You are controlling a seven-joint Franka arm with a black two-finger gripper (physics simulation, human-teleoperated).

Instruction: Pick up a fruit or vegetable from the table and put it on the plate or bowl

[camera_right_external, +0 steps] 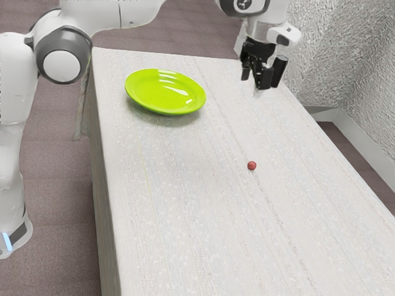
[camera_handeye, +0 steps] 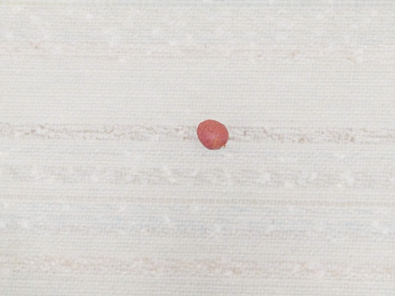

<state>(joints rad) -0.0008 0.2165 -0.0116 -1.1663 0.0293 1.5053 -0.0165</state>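
On pale streaked table, 1 red fruit, perhaps; mauve floor around

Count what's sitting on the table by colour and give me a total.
Green: 1, the plate
Red: 1, the small round fruit
Total: 2

The claw hangs open, high above the desk. A small red fruit lies mid-desk, well apart from the green plate.
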